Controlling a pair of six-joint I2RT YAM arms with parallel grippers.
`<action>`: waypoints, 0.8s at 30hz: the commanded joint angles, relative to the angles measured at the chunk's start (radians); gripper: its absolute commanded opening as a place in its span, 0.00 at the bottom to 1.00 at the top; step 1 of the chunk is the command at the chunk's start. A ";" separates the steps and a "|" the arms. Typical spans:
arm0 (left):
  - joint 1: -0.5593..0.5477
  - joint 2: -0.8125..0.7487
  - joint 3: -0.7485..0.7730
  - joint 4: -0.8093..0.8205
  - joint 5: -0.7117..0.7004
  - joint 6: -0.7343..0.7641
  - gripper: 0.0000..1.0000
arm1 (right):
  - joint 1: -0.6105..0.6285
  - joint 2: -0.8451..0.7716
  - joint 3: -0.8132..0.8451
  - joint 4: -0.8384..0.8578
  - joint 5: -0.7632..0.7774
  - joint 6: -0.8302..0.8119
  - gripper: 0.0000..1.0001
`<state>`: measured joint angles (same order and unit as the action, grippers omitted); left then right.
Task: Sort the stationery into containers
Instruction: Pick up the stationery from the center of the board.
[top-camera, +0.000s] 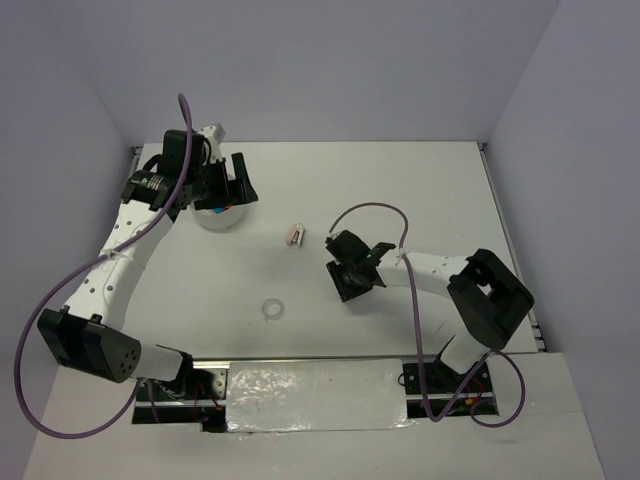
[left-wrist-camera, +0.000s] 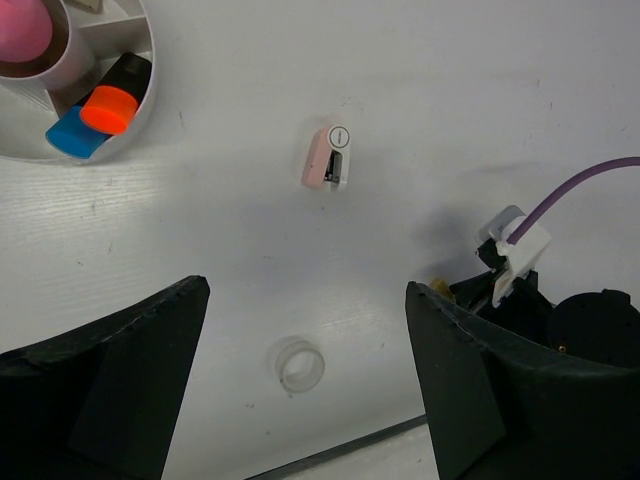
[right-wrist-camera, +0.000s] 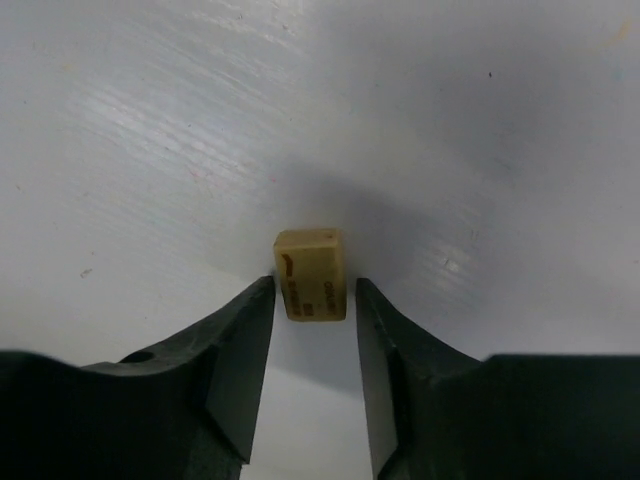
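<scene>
Your right gripper (right-wrist-camera: 314, 300) is down on the white table (left-wrist-camera: 470, 90) with a small tan rectangular block with brown print (right-wrist-camera: 310, 272) lying between its fingertips. The fingers (right-wrist-camera: 250, 340) stand narrow, one just beside each long side of the block, which squares them up for a pinch across its short width. You cannot tell from the wrist view whether the pads are already pressing on it or a sliver of gap remains, so judge it as a grasp not yet confirmed. The block sits flat on the table, well apart from the container.

Your left gripper (left-wrist-camera: 307, 300) hovers with its jaws spread wide and nothing between them, near the round, whitish, divided dish (left-wrist-camera: 148, 45). That dish already holds a pink cylinder (left-wrist-camera: 22, 28) in its middle cup, and an orange-capped black marker (left-wrist-camera: 110, 105) and a blue-capped marker (left-wrist-camera: 75, 132) share one outer compartment, so like goes with like.

A small pink-and-white piece (left-wrist-camera: 327, 158) and a clear tape ring (left-wrist-camera: 299, 365) are on open table between the arms, unsorted. The block is probably your left arm's next pick, handed over by your right gripper.
</scene>
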<state>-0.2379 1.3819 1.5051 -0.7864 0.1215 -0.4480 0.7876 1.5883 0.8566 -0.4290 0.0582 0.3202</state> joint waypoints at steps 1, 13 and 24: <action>-0.001 -0.040 -0.005 0.018 0.038 -0.004 0.92 | 0.010 0.050 0.024 0.044 0.043 -0.020 0.43; -0.011 -0.066 -0.120 0.140 0.415 -0.273 0.93 | 0.044 -0.329 -0.010 0.317 -0.265 -0.007 0.16; -0.110 -0.095 -0.220 0.349 0.573 -0.509 0.88 | 0.045 -0.392 0.163 0.320 -0.304 -0.067 0.15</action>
<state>-0.3191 1.3258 1.2922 -0.5426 0.6117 -0.8761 0.8253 1.2121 0.9611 -0.1295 -0.2195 0.2874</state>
